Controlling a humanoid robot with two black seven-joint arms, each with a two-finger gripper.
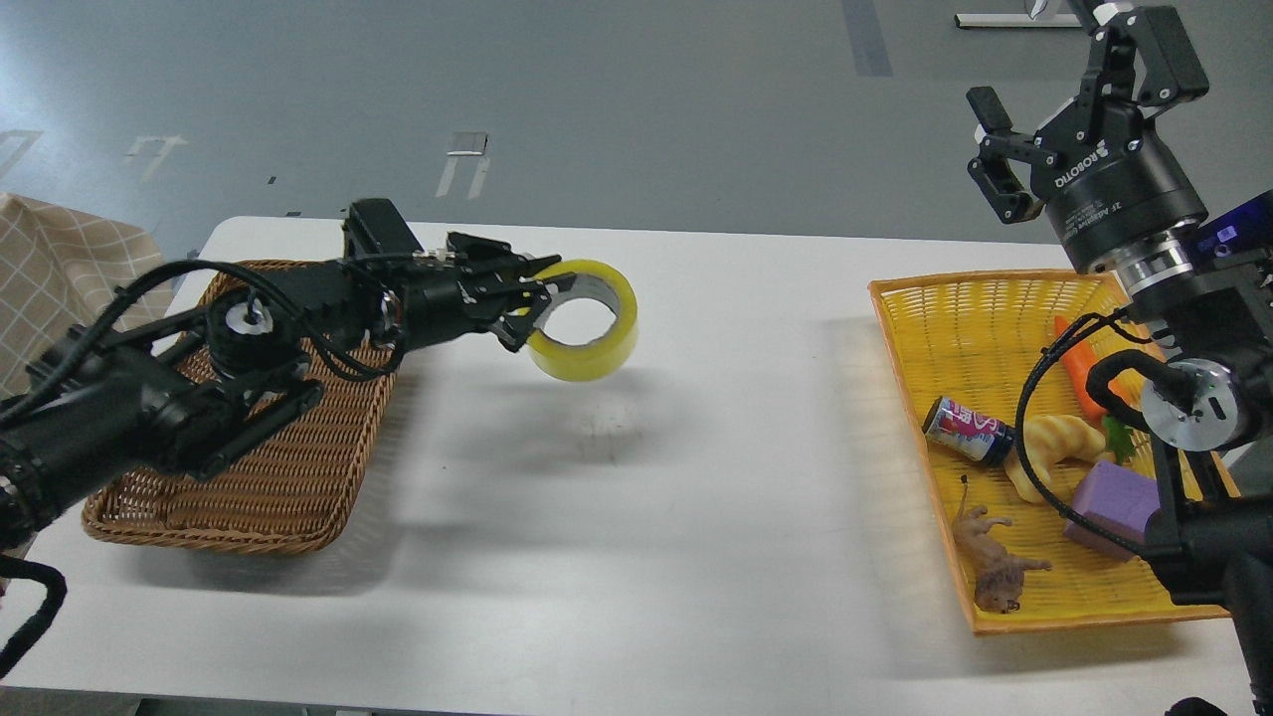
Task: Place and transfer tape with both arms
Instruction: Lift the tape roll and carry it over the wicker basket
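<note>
The yellow tape roll [589, 320] with a grey-white core hangs above the white table [696, 477], just right of the brown basket. My left gripper [535, 298] is shut on the roll's left wall, one finger inside the core and one outside. The roll's shadow lies on the table below it. My right gripper [1074, 85] is raised high at the upper right, above the yellow basket, fingers spread open and empty. It is far from the tape.
A brown wicker basket [259, 477] sits at the left under my left arm. A yellow basket [955, 328] at the right holds a drink can [967, 430], a croissant, a carrot, a purple block and a toy lion [995, 569].
</note>
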